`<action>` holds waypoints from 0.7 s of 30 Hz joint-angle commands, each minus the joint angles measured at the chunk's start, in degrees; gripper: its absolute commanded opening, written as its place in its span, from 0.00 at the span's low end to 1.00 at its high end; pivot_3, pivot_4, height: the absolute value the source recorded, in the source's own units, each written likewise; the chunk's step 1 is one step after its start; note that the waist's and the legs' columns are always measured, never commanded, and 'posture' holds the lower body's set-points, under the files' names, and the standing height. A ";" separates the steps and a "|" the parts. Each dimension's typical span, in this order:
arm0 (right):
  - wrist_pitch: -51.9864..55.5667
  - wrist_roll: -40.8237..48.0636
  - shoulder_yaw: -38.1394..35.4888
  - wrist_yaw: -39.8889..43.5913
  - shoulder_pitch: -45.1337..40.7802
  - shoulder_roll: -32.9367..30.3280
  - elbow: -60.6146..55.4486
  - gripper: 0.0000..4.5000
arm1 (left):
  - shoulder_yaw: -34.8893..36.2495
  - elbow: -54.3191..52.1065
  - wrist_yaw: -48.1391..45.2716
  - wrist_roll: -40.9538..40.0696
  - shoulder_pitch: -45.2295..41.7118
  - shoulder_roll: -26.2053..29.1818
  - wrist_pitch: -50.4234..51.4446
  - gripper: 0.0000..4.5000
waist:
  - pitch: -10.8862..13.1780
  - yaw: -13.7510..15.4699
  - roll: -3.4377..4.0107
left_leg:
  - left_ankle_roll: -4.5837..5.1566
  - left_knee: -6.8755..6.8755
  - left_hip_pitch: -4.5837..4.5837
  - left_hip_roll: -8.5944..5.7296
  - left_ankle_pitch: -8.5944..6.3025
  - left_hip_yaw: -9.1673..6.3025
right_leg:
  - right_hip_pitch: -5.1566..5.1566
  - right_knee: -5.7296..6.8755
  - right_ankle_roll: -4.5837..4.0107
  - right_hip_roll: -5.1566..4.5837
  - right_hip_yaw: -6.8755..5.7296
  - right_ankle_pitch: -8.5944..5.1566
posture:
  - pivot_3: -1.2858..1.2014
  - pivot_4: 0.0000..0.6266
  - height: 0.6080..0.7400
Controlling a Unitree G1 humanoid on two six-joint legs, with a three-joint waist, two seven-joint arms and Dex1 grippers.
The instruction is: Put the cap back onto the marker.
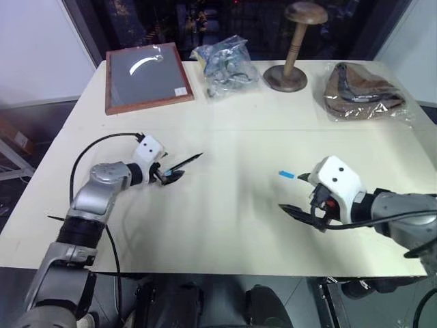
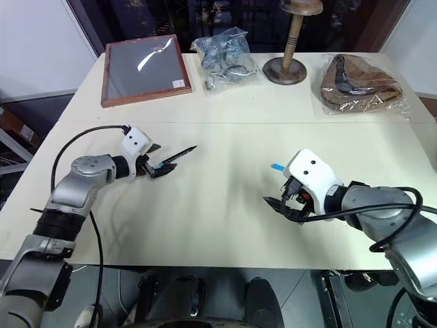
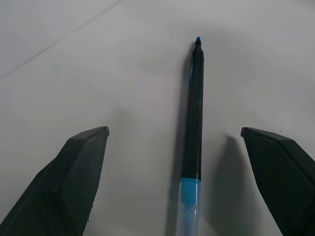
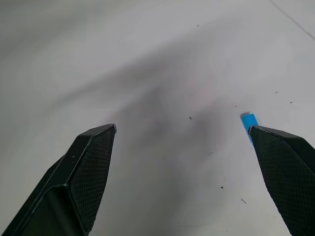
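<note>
Marker lies flat on the table, uncapped, tip pointing away from the left gripper; its light blue end is nearest that gripper. Left wrist view: marker runs lengthwise between the two spread fingers, nearer one finger than the other, neither finger touching it. Left claw released, holding nothing.

Cap rests on the table well apart from the marker, toward the robot's right, just beside the right gripper. Right wrist view: cap sits against the edge of one finger, outside the gap. Right claw also released, empty.

Step in hand, as I read it: left arm lining up to pick the marker.

To do it well:
- centre the barrel between the fingers before closing
- grip on the black barrel, leaving the tip end free for the cap
- right gripper must shift sideways toward the cap so it falls inside the gap
- cap is small and may roll if nudged.
</note>
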 commanded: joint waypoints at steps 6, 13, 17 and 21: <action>1.62 1.57 -2.52 -3.16 0.55 1.77 -3.36 0.99 | -1.46 11.66 -4.07 4.63 -4.52 -0.92 -10.61 1.00 | -0.01 0.03 -0.01 | 0.00 0.03 0.01 -0.02 0.00 -0.01 | 0.01 0.00 0.00 -0.01 -0.02 0.00 | 0.52 0.24 1.00; 1.98 1.91 -2.68 -4.28 0.76 2.28 -3.90 0.99 | -1.49 16.25 -5.63 5.81 -5.46 -1.63 -13.26 1.00 | -0.03 0.11 -0.02 | 0.00 0.07 0.08 -0.02 0.00 -0.06 | 0.09 0.03 0.00 -0.01 -0.03 0.00 | 0.52 0.24 1.00; 1.82 1.94 -2.66 -4.57 0.78 2.11 -3.79 1.00 | -1.15 17.08 -6.28 5.65 -5.26 -1.69 -12.68 0.72 | -0.04 0.07 -0.02 | 0.00 0.08 0.10 -0.02 0.00 -0.06 | 0.10 0.05 0.00 -0.01 -0.02 0.00 | 0.52 0.24 1.00; 1.55 1.98 -2.70 -4.63 0.75 1.78 -3.56 1.00 | -1.19 17.19 -7.59 5.83 -4.36 -1.35 -12.71 0.30 | -0.04 -0.18 -0.02 | 0.00 0.08 0.14 -0.01 0.00 -0.05 | 0.11 0.07 0.00 0.01 -0.02 0.00 | 0.52 0.24 1.00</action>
